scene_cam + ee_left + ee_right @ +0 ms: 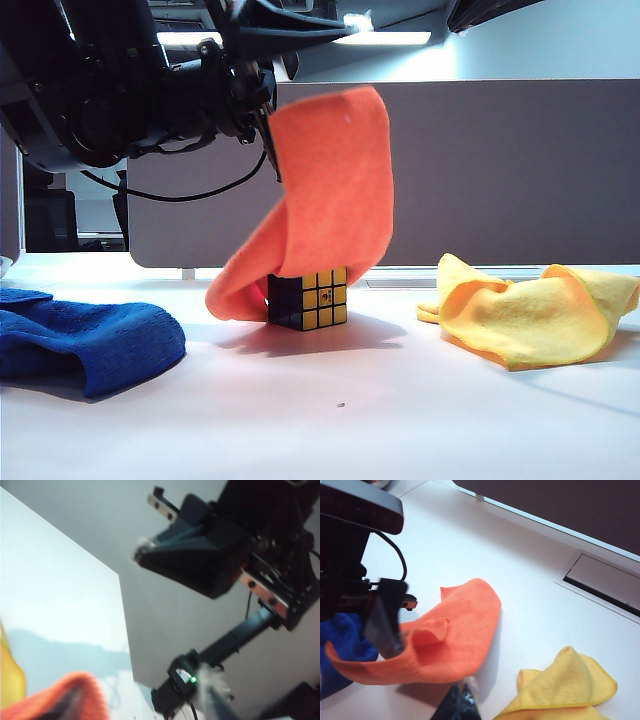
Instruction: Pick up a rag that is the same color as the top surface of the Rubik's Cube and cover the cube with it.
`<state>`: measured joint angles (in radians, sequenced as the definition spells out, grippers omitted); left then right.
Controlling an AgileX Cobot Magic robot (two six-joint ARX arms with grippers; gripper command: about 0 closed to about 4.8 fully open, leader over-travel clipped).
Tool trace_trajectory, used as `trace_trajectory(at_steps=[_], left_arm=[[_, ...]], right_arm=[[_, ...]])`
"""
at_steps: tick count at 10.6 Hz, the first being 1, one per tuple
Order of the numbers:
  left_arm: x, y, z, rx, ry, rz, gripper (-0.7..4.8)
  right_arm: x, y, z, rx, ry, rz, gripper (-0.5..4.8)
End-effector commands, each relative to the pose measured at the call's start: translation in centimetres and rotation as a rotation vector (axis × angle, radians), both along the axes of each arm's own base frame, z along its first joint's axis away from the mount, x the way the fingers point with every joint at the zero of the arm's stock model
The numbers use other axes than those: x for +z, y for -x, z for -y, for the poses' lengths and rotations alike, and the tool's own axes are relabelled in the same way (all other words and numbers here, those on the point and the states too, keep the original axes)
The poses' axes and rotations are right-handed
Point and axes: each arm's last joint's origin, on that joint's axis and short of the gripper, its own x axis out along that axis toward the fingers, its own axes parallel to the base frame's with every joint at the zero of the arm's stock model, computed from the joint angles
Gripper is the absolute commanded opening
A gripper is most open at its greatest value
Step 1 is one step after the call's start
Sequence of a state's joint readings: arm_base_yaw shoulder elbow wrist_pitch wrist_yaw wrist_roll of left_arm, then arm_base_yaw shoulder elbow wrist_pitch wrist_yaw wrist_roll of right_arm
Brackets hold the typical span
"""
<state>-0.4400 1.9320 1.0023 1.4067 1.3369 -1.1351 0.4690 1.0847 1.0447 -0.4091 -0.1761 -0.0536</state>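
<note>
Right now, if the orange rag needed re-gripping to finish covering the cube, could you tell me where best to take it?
Take the orange rag by its raised upper fold, coming from above, beside the left hand. That part stands clear in the air, while the lower folds drape over the Rubik's Cube and could nudge it.

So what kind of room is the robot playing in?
Probably an office or lab set up for robot practice: a plain white table, a grey partition wall behind it, a strip light overhead, and test props like the Rubik's Cube and cloths.

Left end effector raised high at upper left, fingers parted, right end effector also high, closed and empty
</note>
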Motion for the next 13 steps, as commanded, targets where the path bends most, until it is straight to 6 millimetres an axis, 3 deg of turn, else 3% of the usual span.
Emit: trace_trajectory(at_steps=[1,2,6,9,11,13], left_arm=[[0.3,0.0,0.4,0.086,0.052,0.011,4.18],[0.4,0.0,0.5,0.095,0.058,0.006,4.79],[2.2,0.4,2.5,0.072,0.113,0.042,4.79],[2.9,0.2,2.6,0.097,0.137,0.049,4.79],[2.7,0.1,2.7,0.071,0.109,0.015,4.79],[0.2,-0.9,2.7,0.082,-0.042,-0.081,4.79]], right_arm=[[0.3,0.0,0.0,0.003,-0.011,0.020,-0.01],[0.3,0.0,0.0,0.003,-0.011,0.020,-0.01],[0.3,0.1,0.0,0.003,-0.009,0.015,-0.01],[0.0,0.2,0.0,0.003,0.006,-0.013,-0.01],[0.0,0.2,0.0,0.002,0.006,-0.013,-0.01],[0.0,0.2,0.0,0.003,0.005,-0.012,-0.01]])
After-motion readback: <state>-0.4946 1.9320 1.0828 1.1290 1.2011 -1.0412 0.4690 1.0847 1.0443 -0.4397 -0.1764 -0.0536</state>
